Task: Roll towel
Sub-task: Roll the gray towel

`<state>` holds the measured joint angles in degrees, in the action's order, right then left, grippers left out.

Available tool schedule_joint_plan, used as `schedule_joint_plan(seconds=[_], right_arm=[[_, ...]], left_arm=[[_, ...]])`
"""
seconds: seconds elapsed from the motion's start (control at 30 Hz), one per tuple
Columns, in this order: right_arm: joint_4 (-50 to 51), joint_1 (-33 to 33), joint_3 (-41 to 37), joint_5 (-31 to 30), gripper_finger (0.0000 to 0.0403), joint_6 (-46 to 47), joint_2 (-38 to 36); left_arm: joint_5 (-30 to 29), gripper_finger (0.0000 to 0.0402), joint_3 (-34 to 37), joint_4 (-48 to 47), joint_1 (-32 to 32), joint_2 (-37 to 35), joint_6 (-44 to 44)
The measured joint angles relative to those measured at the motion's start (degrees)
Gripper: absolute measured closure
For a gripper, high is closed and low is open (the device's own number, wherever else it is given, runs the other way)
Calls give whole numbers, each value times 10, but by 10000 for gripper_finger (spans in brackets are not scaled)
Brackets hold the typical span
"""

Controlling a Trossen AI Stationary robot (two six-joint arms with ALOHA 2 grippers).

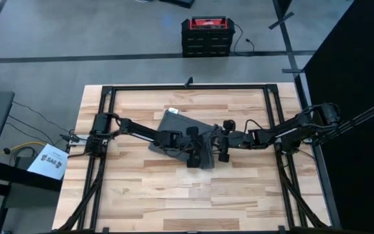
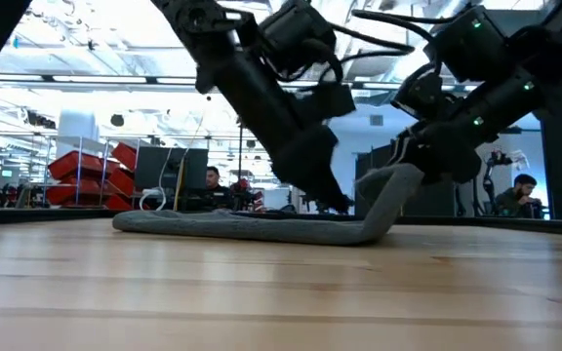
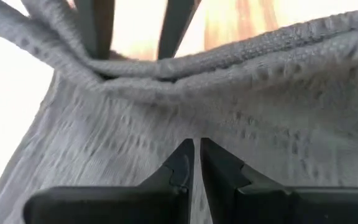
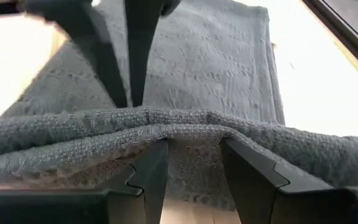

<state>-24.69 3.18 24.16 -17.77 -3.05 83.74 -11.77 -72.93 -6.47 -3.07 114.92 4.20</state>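
Note:
The dark grey towel (image 1: 174, 130) lies flat at the table's middle, its small white tag (image 1: 172, 110) at the far edge. Its right end (image 2: 390, 190) is raised off the wood, and the rest lies on the table (image 2: 232, 226). My left gripper (image 1: 199, 156) (image 3: 196, 152) stands shut, pointing down onto the cloth just behind the raised end. My right gripper (image 1: 217, 146) (image 4: 194, 146) reaches in from the right and is shut on that raised end. My left gripper touches the towel's top surface (image 3: 197, 134) with its shut fingertips, coming from above and slanting down, close behind the raised fold. The cloth under them lies on the table. My right gripper holds the towel's right edge (image 4: 185, 121), bunched between its two fingers (image 4: 157, 165), coming nearly level from the table's right side. The thick hem runs across the fingertips and hides them. The edge is lifted clear, and the cloth slopes down from it to the table.
A black frame (image 1: 187, 86) runs around the tabletop. Bare wood (image 1: 187, 201) stretches toward the near edge. A red and black case (image 1: 205, 36) stands on the floor beyond the far edge. People sit in the room behind (image 2: 525, 190).

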Motion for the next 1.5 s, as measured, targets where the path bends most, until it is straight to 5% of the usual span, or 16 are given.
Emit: schedule_joint_plan(seconds=[0.23,0.47,0.8,1.03,1.5], right_arm=[[-25,-30,0,43,262,-47,8],[-99,-55,20,46,262,-90,113],[-118,-86,91,46,262,-121,220],[-107,-100,92,46,262,-119,213],[-84,-105,68,45,262,-131,170]], left_arm=[[-6,386,0,-36,-25,-57,-28],[-96,386,0,-52,-60,-67,-82],[-100,386,0,-10,-82,-62,-131],[-97,386,11,50,-83,-26,-146],[-121,386,35,-48,-89,22,-280]])
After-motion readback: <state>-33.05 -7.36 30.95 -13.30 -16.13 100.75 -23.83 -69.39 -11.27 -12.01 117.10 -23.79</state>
